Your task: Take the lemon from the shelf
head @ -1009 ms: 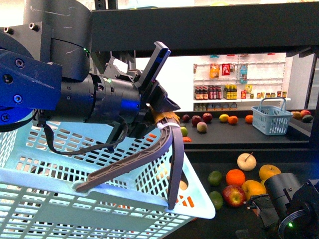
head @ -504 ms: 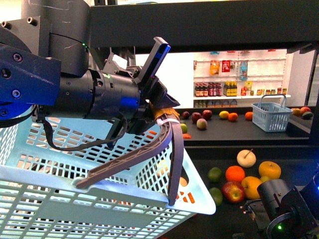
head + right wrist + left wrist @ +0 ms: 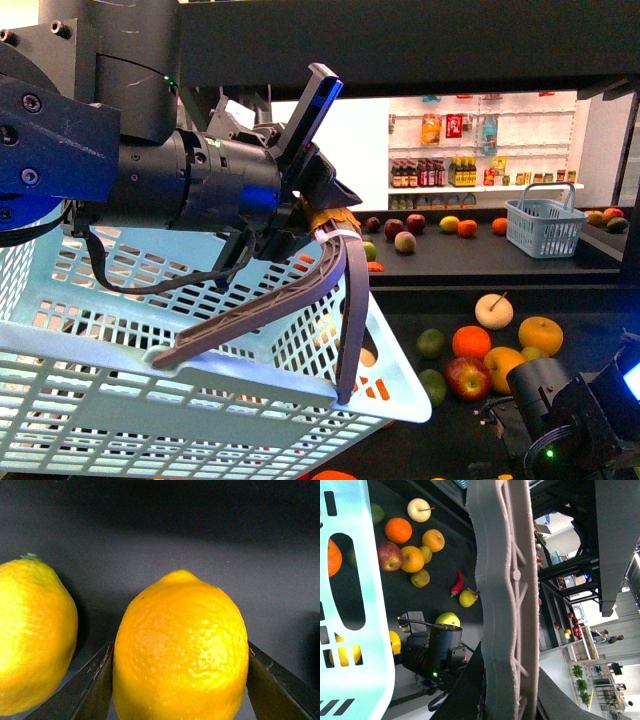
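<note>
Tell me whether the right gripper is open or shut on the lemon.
Shut on the lemon: the right gripper's fingers touch both its sides.

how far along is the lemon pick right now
Done so far: left gripper holds the basket handle, right gripper straddles the lemon. In hand: its fingers sit against both sides. Left: lifting it off the shelf, where it seems to rest.

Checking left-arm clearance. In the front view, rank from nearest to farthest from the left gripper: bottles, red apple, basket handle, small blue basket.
1. Basket handle: clamped in the left gripper.
2. Red apple: low on the right.
3. Small blue basket: higher, farther back on the right.
4. Bottles: farthest back, centre-right.
</note>
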